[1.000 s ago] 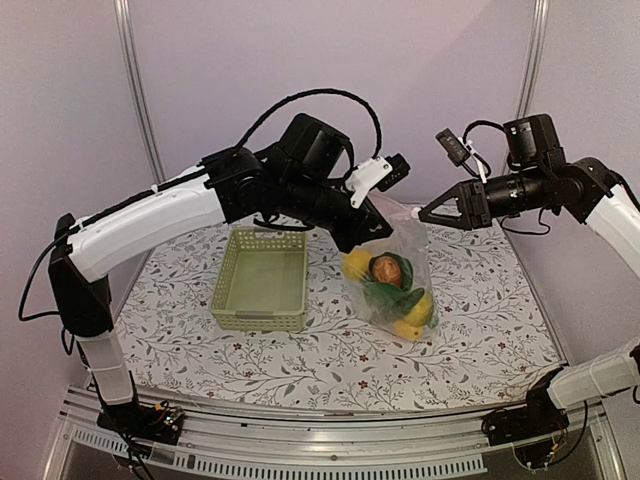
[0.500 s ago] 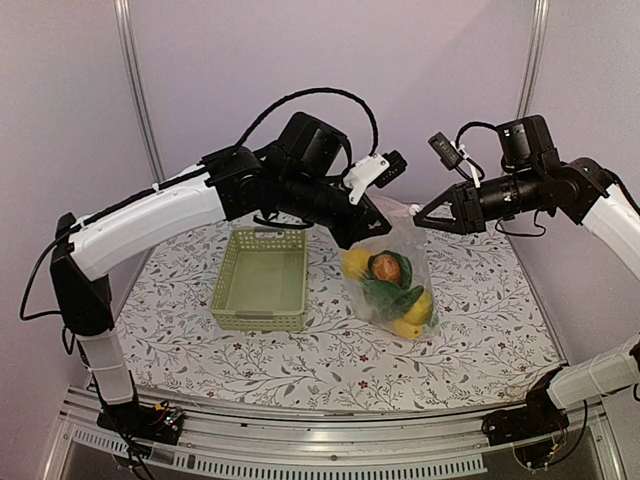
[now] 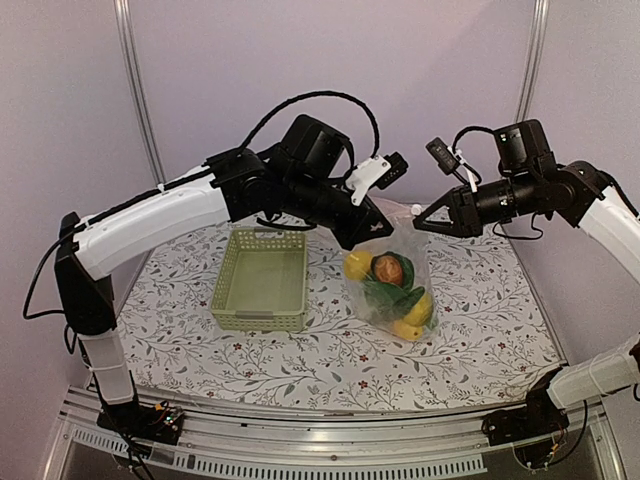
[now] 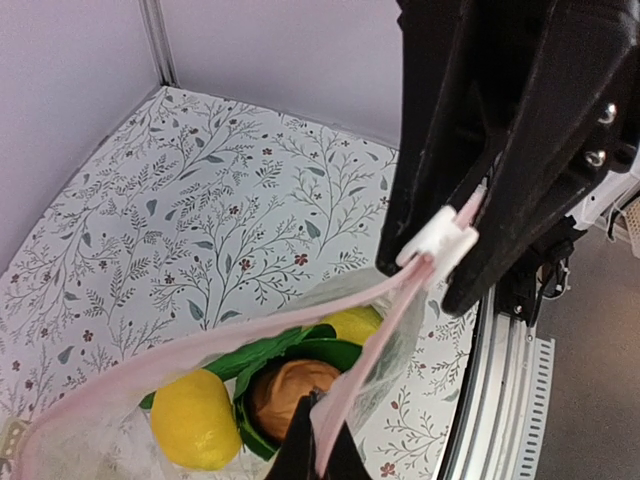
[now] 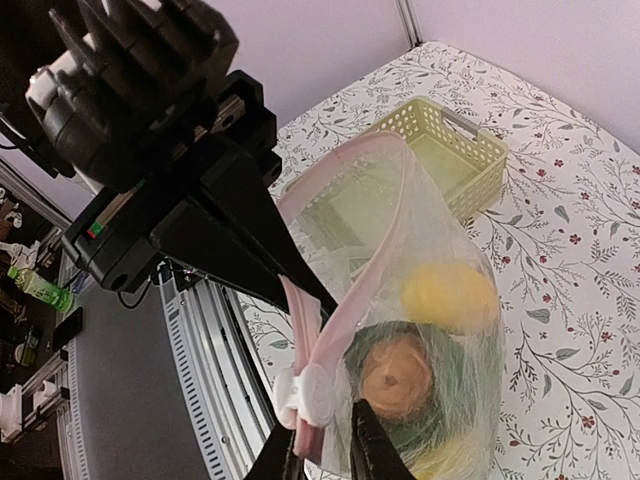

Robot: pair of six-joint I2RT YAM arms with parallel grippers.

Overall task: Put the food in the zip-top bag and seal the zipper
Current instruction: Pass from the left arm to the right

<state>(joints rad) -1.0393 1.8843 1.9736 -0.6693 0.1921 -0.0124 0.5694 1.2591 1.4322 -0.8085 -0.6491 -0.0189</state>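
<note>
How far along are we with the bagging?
Done: the food is in the bag; the basket is empty. In hand: left gripper shut on the zipper at one end, right gripper straddling it. Left: the mouth gapes, so the zipper needs sealing.

The clear zip-top bag (image 5: 440, 230) hangs in the middle of the frame with its mouth open. Its pink zipper (image 5: 380, 250) runs in a loop from upper centre down to a white slider (image 5: 305, 395) at lower centre. The black left gripper (image 5: 300, 283) reaches in from the upper left, its jaws closed to a point on the zipper's left run. At the bottom edge the right gripper (image 5: 325, 452) has its jaws apart, with the strip passing between them just below the slider. Inside the bag lie a yellow lemon (image 5: 450, 295) and a reddish-brown round piece (image 5: 398, 375) with dark green around it. A pale green basket (image 5: 445, 150) sits at upper right on the floral counter (image 5: 560, 250).
</note>
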